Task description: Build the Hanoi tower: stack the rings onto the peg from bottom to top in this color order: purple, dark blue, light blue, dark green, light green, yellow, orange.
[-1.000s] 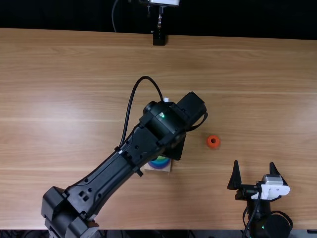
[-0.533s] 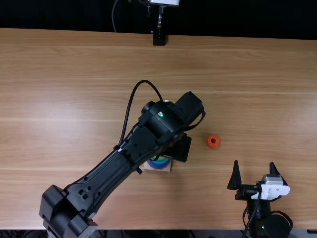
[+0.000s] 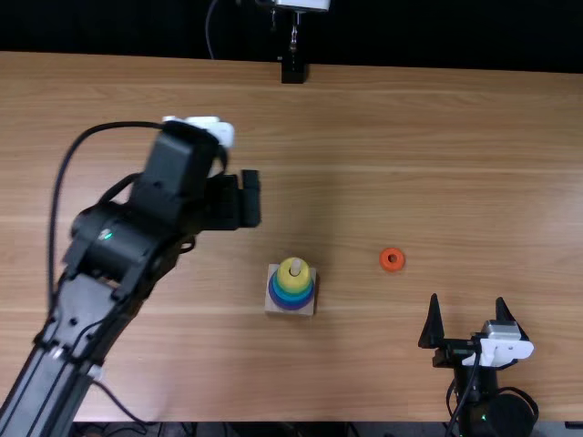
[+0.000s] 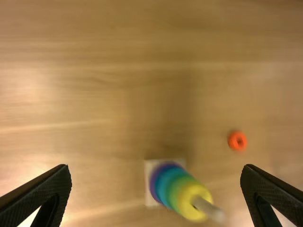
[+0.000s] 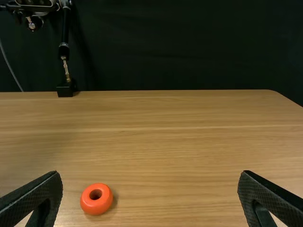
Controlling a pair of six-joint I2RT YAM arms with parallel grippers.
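With twelve o'clock toward the table's far edge in the top view, we see the square wooden base (image 3: 272, 308) near the middle of the light brown table (image 3: 455, 164), its peg (image 3: 295, 265) upright. Around the peg we find the purple ring (image 3: 291, 305) lowest, blue and green rings above it, and the yellow ring (image 3: 293, 281) on top, with the peg's tip poking out. The left wrist view is poor here, so we can't fairly count every blue and green band. The orange ring (image 3: 392, 259) lies flat on the table at nearly three o'clock from the base, well apart from it.

The left gripper (image 3: 250, 198) is above the table at eleven o'clock from the base; its fingers stand wide apart and grasp nothing. The right gripper (image 3: 467, 299) is at four o'clock from the orange ring, its fingers also spread wide with nothing gripped. At twelve o'clock from the base, we see a black stand (image 3: 292, 71) at the table's far edge.
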